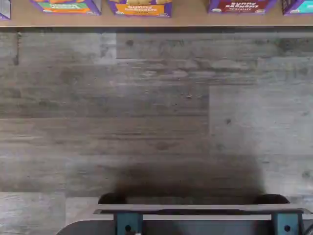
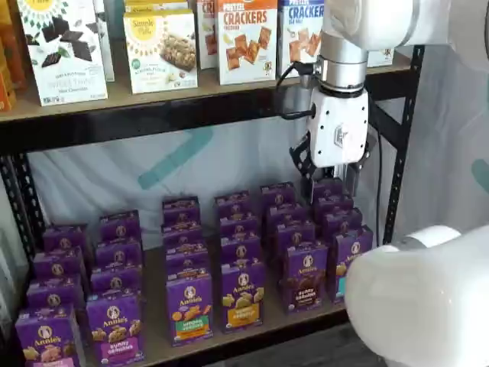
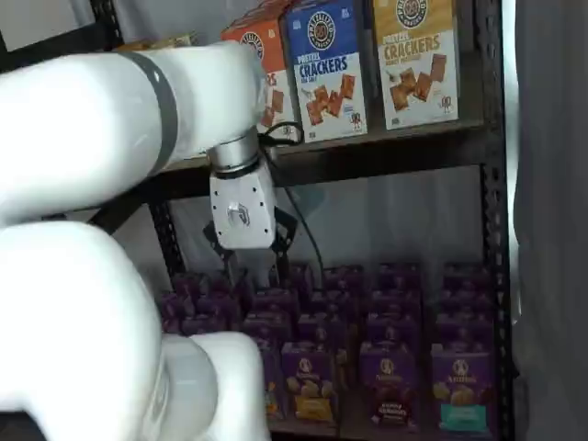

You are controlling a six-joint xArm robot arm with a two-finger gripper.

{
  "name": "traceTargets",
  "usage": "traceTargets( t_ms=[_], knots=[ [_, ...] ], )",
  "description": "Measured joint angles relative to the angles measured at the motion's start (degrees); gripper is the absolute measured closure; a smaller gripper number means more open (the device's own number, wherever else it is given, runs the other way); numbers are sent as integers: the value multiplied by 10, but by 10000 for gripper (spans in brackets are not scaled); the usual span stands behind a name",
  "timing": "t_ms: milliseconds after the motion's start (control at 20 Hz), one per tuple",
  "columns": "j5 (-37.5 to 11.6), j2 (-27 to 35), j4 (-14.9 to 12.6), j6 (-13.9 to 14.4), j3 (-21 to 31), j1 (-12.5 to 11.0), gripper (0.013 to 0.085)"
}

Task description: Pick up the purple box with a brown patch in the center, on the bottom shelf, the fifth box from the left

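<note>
Your white-bodied gripper (image 2: 334,177) hangs in front of the shelf; its black fingers are spread. The small purple carton with the brown patch (image 2: 306,277) stands front-right on the tan wooden bottom shelf (image 2: 252,330).

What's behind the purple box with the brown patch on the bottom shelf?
Behind the purple box, a row of more purple cartons runs toward the back; their fronts are mostly covered. The gripper hangs in front of the shelf.

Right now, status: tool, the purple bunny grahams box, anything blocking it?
Tool hangs over the floor outside the shelf, grip open. Purple box with brown patch upright at the bottom shelf front, untouched. Nothing in front of it.
</note>
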Motion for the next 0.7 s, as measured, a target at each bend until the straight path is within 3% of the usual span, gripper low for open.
traceTargets(
  t_ms=[150, 500, 700],
  knots=[
    [-28, -20, 39, -28, 18, -21, 130],
    [-19, 18, 20, -13, 5, -9, 130],
    [-58, 46, 9, -13, 15, -9, 130]
  ],
)
